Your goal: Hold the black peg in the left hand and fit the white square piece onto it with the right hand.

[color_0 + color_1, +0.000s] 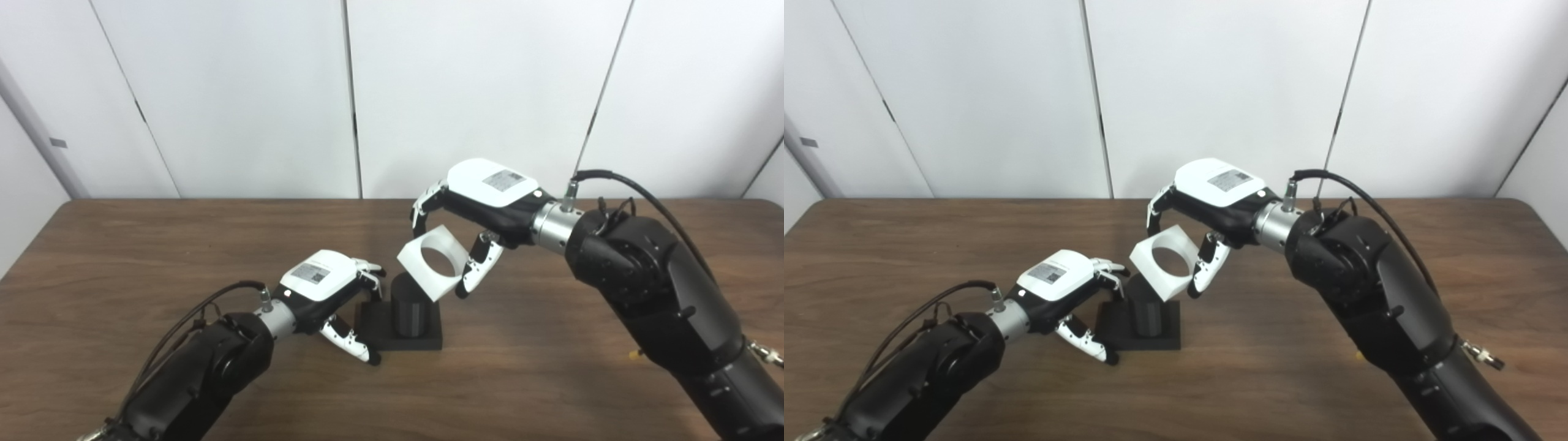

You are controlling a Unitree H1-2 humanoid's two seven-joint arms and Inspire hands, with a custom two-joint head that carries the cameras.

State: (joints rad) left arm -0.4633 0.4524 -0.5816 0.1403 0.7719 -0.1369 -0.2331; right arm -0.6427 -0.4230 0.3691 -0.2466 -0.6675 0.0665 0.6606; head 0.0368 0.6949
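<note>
**White piece tilted over the peg, both hands engaged**

The brown wooden desk carries the whole scene, backed by white wall panels. The right arm reaches in from the right, and the left arm from the lower left.

The right hand grips the white square piece between its fingers above and thumb below. The piece is held tilted, one corner down, with its round hole facing the cameras. Its lower edge sits at the top of the black peg, partly covering it; whether they touch cannot be told.

The left hand wraps around the left side of the black square base, fingers curled at its far edge and thumb at its near corner. The peg stands upright from that base, near the middle of the desk.
</note>
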